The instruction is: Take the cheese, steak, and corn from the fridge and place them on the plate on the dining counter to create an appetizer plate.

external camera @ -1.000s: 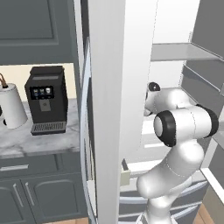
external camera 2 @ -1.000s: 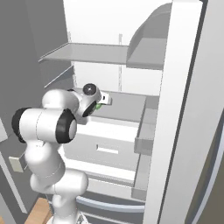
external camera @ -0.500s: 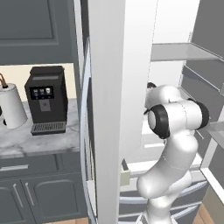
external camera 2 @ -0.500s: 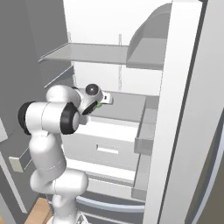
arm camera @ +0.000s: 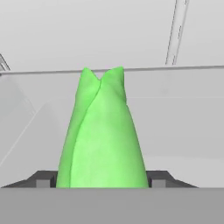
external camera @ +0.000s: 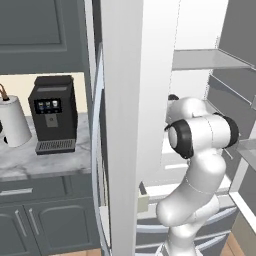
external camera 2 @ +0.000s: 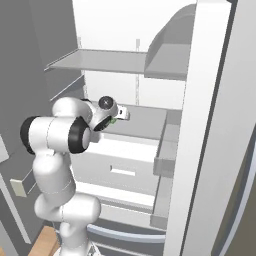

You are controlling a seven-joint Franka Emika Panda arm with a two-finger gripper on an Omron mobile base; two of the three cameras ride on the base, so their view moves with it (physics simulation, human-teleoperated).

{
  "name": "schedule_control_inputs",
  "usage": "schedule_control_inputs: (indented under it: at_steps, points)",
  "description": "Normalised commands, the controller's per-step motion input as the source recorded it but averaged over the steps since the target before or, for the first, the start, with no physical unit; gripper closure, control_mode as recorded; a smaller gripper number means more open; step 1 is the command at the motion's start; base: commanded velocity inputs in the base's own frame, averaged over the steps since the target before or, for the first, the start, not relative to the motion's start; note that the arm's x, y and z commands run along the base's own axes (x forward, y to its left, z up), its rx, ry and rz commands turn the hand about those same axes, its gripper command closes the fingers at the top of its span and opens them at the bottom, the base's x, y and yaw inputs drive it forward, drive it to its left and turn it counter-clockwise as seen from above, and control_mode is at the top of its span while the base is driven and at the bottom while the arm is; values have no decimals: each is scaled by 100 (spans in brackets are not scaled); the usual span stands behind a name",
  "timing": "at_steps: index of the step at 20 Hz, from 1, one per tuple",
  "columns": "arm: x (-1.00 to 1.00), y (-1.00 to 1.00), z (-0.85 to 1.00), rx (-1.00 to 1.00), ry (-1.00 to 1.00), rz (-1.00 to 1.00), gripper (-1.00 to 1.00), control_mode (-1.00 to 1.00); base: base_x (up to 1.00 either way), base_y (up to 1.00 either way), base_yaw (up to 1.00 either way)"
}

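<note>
The bright green, smooth, tapered corn (arm camera: 103,135) with its notched tip stands between the two dark fingertips of the gripper (arm camera: 103,178), which is closed on its sides. It hangs over a flat grey shelf (external camera 2: 145,121) inside the tall white open fridge (external camera 2: 210,130), above a white drawer (external camera 2: 122,165).

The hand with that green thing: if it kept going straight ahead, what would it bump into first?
Probably the fridge's white back wall; the hand grips the corn and points over the shelf, though depth is unclear.
</note>
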Motion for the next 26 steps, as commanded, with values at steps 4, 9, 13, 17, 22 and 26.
schedule_control_inputs:
  at_steps: [4, 9, 13, 17, 22, 26]
  points:
    - [-97, -31, -19, 0, 29, -9, 100, -100, 0, 0, 0]
    - [-100, -31, 33, 0, 15, -4, 100, -100, 0, 0, 0]
    - [-100, -26, 80, 0, 2, 0, 100, -100, 0, 0, 0]
    - [-100, -42, 19, 0, -5, 0, 100, -100, 0, 0, 0]
    - [-100, -41, -5, 0, -11, 0, 100, -100, 0, 0, 0]
    - [-75, -19, 0, 0, -7, 0, 100, 100, -25, -6, 0]
